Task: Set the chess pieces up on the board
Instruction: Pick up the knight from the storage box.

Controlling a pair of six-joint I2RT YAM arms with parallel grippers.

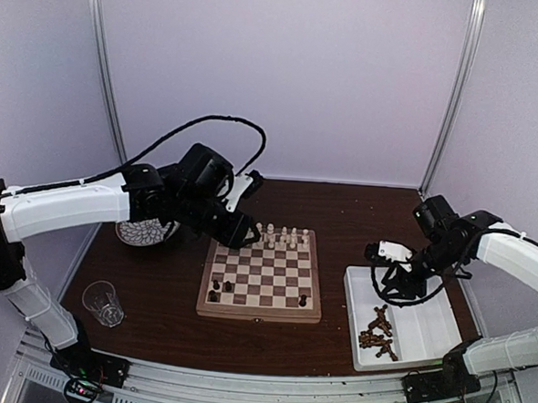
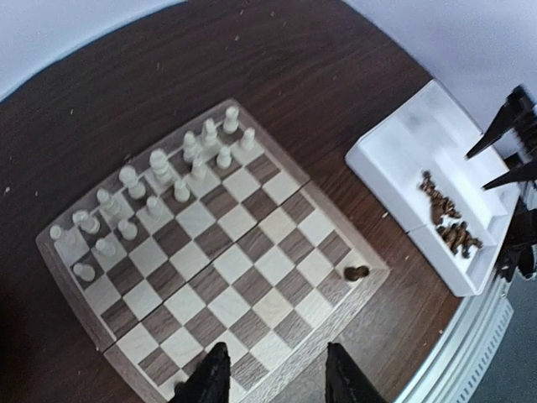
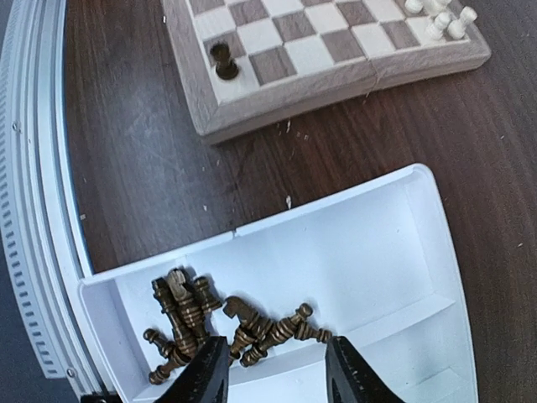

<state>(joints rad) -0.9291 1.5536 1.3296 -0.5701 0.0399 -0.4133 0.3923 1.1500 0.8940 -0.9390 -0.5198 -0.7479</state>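
My left claw (image 2: 277, 382) is spread with nothing between its fingers (image 2: 211, 379), and they show against one edge of the board (image 2: 252, 252). From its wrist I see the cream chess pieces (image 2: 155, 197) in two rows along the side farthest from it. A lone dark piece (image 2: 356, 273) stands on an edge square off to its right. Only the overhead view shows three more dark pieces (image 1: 221, 291) on the base side of that claw, plus a glass (image 1: 104, 302) on the bench (image 1: 162, 314), nearer my base and further left. My right claw (image 3: 277, 376) is spread too, gripping nothing, poised over the white tray (image 3: 377, 227). The heap of dark chess pieces (image 3: 226, 323) lies just ahead of its fingertips, at the tray's end nearest my base. Its tips are in view above the frame's lower edge, and they do not touch the heap. From overhead that claw blurs into its dark cable and is hard to read.
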